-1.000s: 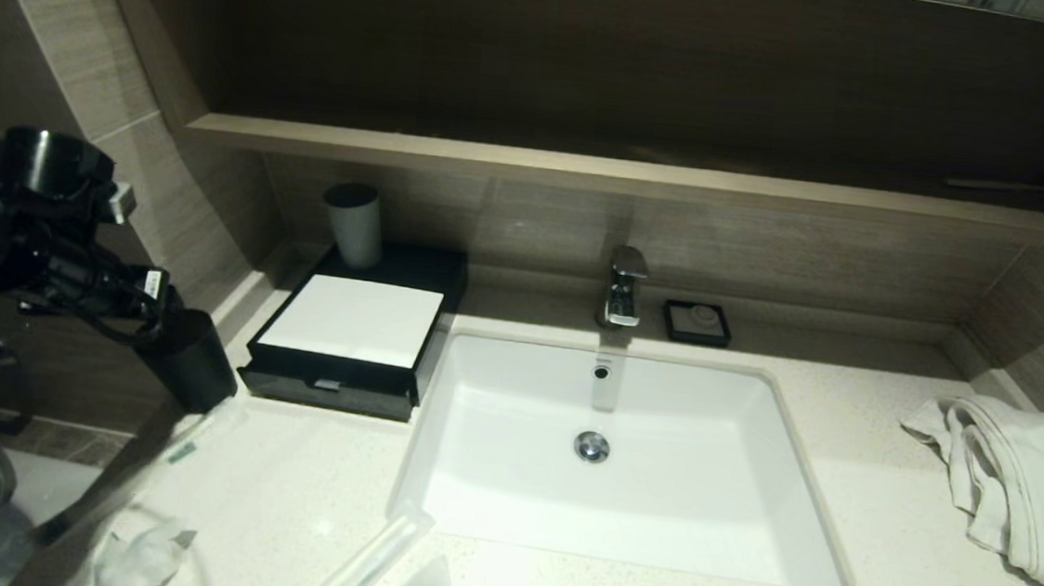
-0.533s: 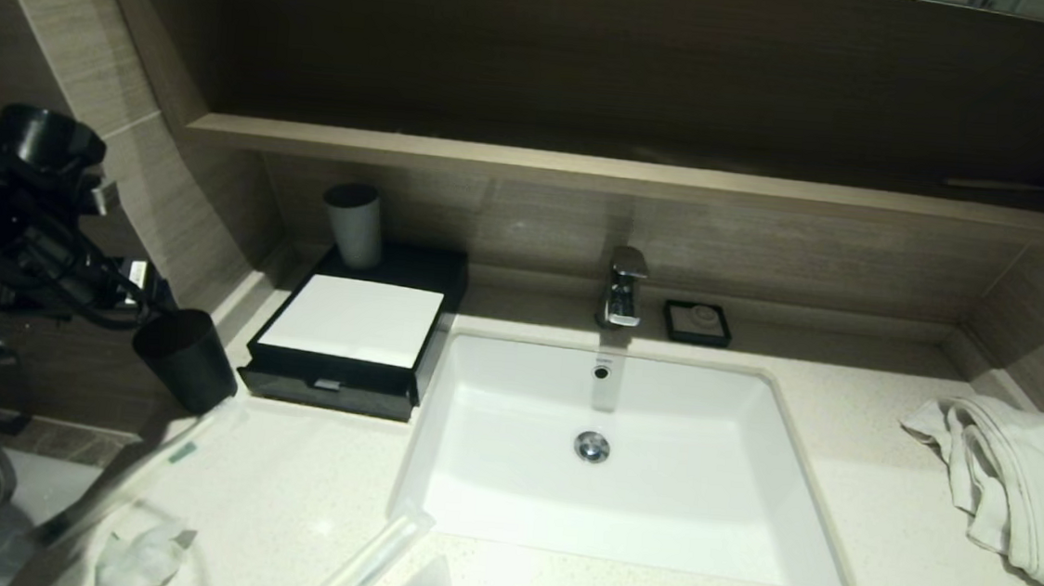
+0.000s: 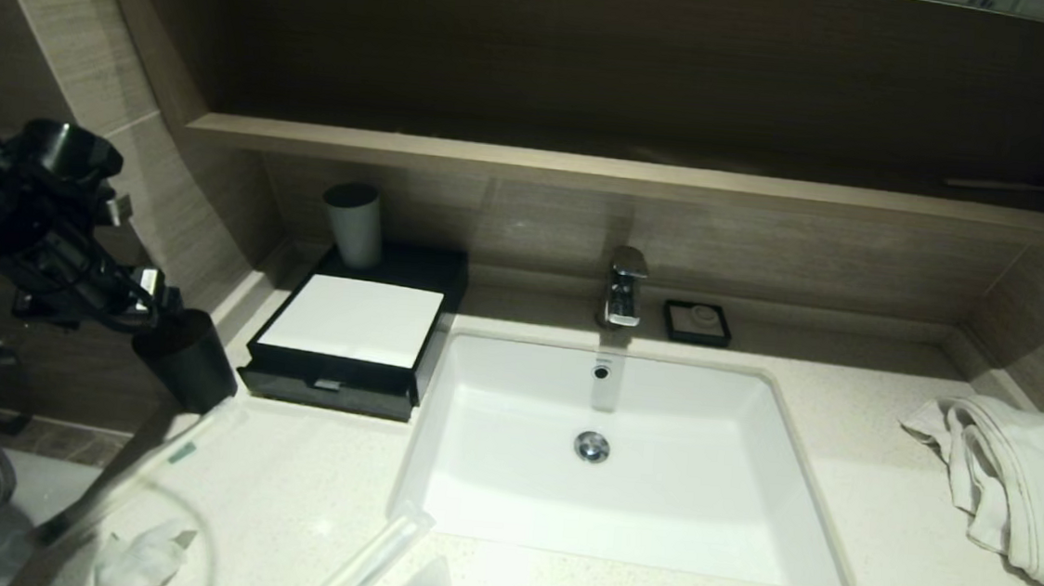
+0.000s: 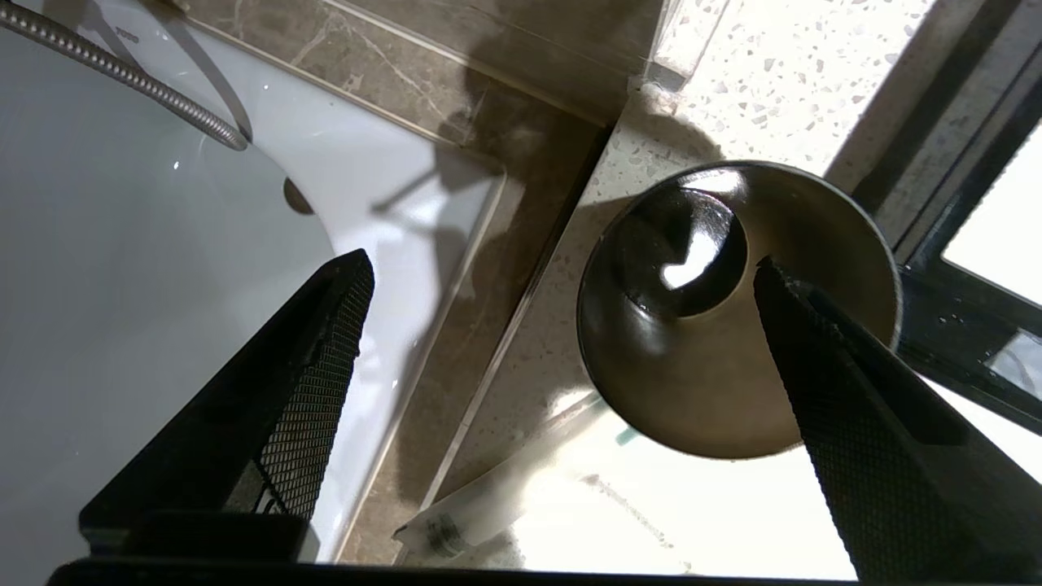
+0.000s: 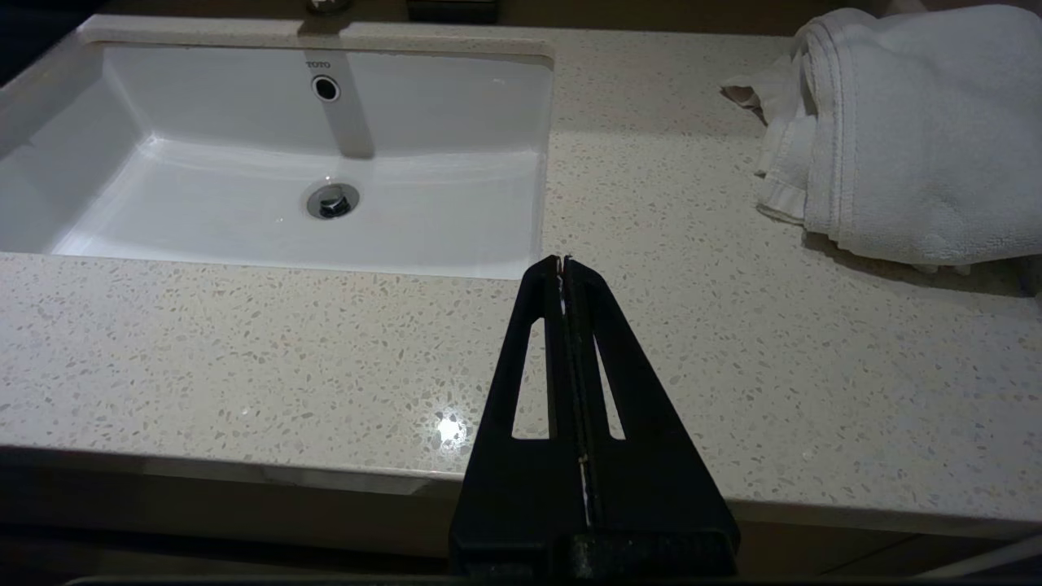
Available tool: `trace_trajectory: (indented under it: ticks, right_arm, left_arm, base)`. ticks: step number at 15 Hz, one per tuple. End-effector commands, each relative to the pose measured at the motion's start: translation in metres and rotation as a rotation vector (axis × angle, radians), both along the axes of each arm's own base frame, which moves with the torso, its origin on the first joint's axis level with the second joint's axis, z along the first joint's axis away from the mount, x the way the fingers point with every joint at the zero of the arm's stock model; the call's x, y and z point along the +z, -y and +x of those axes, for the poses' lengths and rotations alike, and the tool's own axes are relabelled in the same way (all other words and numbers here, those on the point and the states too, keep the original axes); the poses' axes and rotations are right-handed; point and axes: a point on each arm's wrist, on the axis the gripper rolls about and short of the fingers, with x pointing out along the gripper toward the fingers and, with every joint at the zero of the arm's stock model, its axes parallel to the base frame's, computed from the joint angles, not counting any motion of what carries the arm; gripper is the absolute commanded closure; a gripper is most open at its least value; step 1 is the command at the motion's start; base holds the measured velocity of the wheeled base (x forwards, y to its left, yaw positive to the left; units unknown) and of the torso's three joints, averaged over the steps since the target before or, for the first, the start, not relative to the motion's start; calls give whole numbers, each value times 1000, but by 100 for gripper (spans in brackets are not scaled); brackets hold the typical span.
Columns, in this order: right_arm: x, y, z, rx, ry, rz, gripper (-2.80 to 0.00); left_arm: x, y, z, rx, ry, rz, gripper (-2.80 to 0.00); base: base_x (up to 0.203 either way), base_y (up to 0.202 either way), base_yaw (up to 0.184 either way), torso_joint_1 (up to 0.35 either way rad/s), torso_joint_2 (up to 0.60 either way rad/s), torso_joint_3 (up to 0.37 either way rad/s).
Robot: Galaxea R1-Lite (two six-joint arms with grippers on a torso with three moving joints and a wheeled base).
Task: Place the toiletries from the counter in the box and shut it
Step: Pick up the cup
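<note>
A speckled beige stone desk [image 3: 301, 499] rings a white rectangular sink [image 3: 748, 497]; the left gripper [image 4: 562, 268] hangs released above a dark round cup [image 4: 651, 374], and the right gripper [image 5: 563, 262] is clenched empty.

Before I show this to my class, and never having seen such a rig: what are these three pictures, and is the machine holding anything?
It is a two-armed robot at a bathroom counter. One picture looks down from its head; the others sit behind each arm's gripper. The left gripper hangs open above the round black cup, one finger over its mouth, holding nothing. The right gripper is shut and empty over the speckled stone counter. Also there: the black box with white lid, clear-wrapped toiletries, white sink and folded white towel.
</note>
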Motion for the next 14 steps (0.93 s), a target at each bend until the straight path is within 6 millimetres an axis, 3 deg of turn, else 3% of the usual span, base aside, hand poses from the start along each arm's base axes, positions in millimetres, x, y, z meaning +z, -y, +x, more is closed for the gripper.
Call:
trace_trajectory:
  ticks: [1,14]
  right_arm:
    - [0,0,0,1,0,0,0]
    - [0,0,0,1,0,0,0]
  left_arm:
    - [-6,-1,4,3,-16,-3,-280]
    - [-26,-3,15,2,-83,-16,-280]
  base:
    - [0,0,0,0,0,0]
    - [0,0,0,0,0,0]
